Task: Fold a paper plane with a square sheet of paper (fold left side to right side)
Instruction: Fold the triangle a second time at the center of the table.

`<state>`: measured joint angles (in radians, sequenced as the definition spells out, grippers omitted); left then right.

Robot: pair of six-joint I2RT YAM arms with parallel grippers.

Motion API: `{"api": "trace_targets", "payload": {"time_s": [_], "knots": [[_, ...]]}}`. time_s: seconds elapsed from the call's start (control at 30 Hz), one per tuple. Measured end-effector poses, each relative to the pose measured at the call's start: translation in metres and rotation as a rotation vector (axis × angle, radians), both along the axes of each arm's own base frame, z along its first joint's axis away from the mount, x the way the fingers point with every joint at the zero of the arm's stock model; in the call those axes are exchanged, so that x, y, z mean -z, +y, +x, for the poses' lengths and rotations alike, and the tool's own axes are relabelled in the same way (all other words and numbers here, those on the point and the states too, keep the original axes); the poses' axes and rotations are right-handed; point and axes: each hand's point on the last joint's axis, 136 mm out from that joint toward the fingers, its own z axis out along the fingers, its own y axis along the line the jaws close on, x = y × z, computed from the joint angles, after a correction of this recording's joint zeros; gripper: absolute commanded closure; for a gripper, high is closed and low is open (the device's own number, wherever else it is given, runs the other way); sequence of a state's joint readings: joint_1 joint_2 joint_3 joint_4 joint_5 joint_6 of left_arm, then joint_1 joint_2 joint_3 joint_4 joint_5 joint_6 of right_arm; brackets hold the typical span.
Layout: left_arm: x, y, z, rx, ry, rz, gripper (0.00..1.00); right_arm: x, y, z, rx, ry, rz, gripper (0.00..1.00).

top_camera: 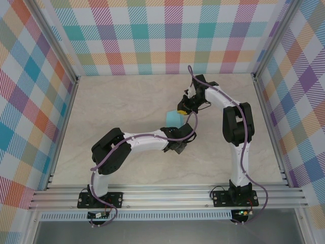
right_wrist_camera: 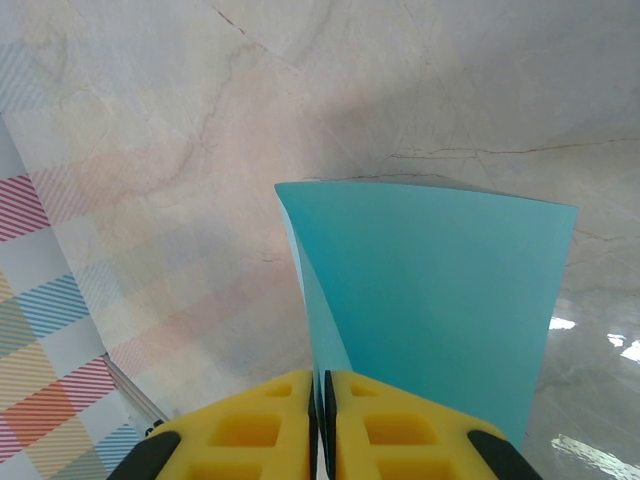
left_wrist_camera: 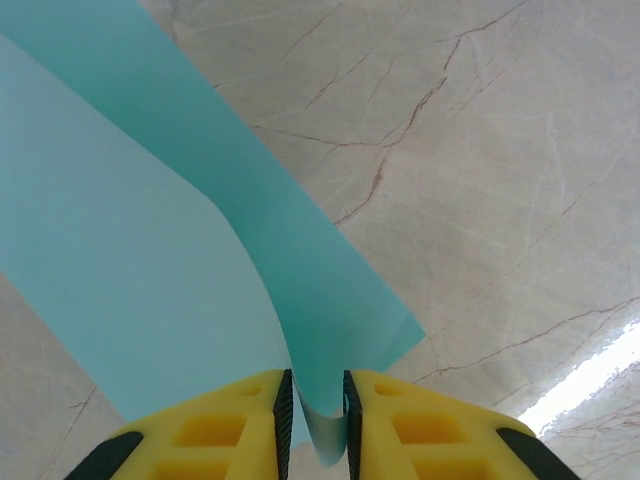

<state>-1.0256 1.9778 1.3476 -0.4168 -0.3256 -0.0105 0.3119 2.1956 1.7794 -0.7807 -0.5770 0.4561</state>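
The right fingers (right_wrist_camera: 250,430) are clamping a thin turquoise square sheet of paper (right_wrist_camera: 430,290), while the left fingers (left_wrist_camera: 215,430) are sitting slightly apart around its curled edge.

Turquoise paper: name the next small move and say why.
Probably close the left gripper fully: a corner of the square sheet of paper sits between its jaws, which stand slightly apart, while the right gripper is shut on another edge.

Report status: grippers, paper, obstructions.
Right gripper shut on the square sheet of paper. Left gripper: jaws narrowly apart around its edge. No obstruction seen.
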Motion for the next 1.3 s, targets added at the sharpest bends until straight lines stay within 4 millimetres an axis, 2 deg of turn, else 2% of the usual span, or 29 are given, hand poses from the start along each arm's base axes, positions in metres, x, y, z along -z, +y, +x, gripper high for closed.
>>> {"api": "trace_targets", "payload": {"time_s": [0.13,0.33,0.5,0.8,0.93,1.0,1.3], "knots": [[0.000,0.000,0.000,0.000,0.001,-0.001,0.78,0.001,0.000,0.000,0.000,0.001,0.000,0.88],[-0.001,0.000,0.000,0.000,0.001,-0.002,0.70,0.001,0.000,0.000,0.000,0.002,-0.001,0.88],[-0.008,0.000,0.001,-0.002,-0.011,-0.014,0.68,0.001,0.000,0.000,0.000,0.003,-0.001,0.88],[-0.022,-0.001,0.002,-0.005,-0.031,-0.036,0.69,0.008,0.000,-0.001,0.000,0.021,-0.007,0.88],[-0.022,-0.001,0.002,-0.005,-0.030,-0.035,0.76,0.013,-0.001,-0.002,0.000,0.036,-0.012,0.86],[-0.021,-0.001,0.002,-0.005,-0.030,-0.034,0.80,0.014,-0.001,-0.002,-0.001,0.039,-0.013,0.81],[-0.021,0.000,0.002,-0.007,-0.028,-0.035,0.79,0.011,-0.006,0.002,0.001,0.023,-0.018,0.53]]}}
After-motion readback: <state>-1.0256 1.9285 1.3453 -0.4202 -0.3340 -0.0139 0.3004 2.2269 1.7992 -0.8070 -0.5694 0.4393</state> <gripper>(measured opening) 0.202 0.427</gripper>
